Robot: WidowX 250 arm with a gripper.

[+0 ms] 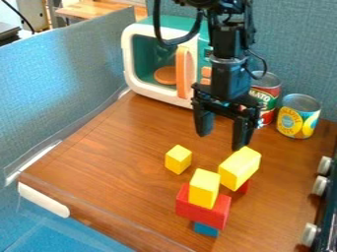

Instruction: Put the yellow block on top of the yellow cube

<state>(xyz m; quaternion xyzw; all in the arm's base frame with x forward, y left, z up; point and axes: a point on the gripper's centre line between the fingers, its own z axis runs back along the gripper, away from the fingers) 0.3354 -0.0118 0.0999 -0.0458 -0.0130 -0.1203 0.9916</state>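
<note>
Camera view: the yellow cube (178, 159) sits bare-topped on the wooden table (118, 162), near the centre, so the stacking is yet to be done. Right of it, one yellow block (239, 168) rests above a red piece (245, 187); another yellow block (205, 188) tops a red block (202, 209) and a blue block (206, 229). The gripper (223, 130) hangs above them, fingers wide apart, empty. That crowded pile could get knocked. Behind stand a toy microwave (187, 66), a red can (266, 98) and a yellow can (298, 116).
</note>
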